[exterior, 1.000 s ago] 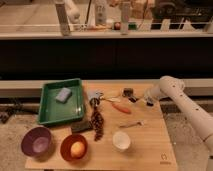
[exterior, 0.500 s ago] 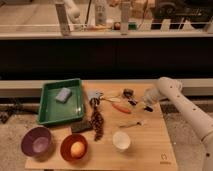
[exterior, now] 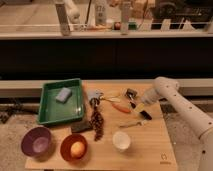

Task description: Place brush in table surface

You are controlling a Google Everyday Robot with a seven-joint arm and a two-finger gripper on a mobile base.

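Note:
The brush [exterior: 144, 114], a small black oblong stick, is low over or on the table surface [exterior: 150, 145] near its right edge, right of the orange carrot [exterior: 120, 107]. My gripper [exterior: 136, 104] reaches in from the right on a white arm [exterior: 167, 92]. Its tip is just above and left of the brush. I cannot tell whether it touches the brush.
A green tray [exterior: 50, 112] with a blue sponge [exterior: 63, 94] stands at the left. A purple bowl [exterior: 36, 141], an orange bowl [exterior: 74, 147] and a white cup [exterior: 121, 140] stand along the front. A dark knobbly strand [exterior: 96, 122], a dark block [exterior: 80, 126] and a fork [exterior: 131, 123] lie mid-table.
The gripper has moved down and a little to the left, away from the table's right edge. The black brush now shows just below its tip.

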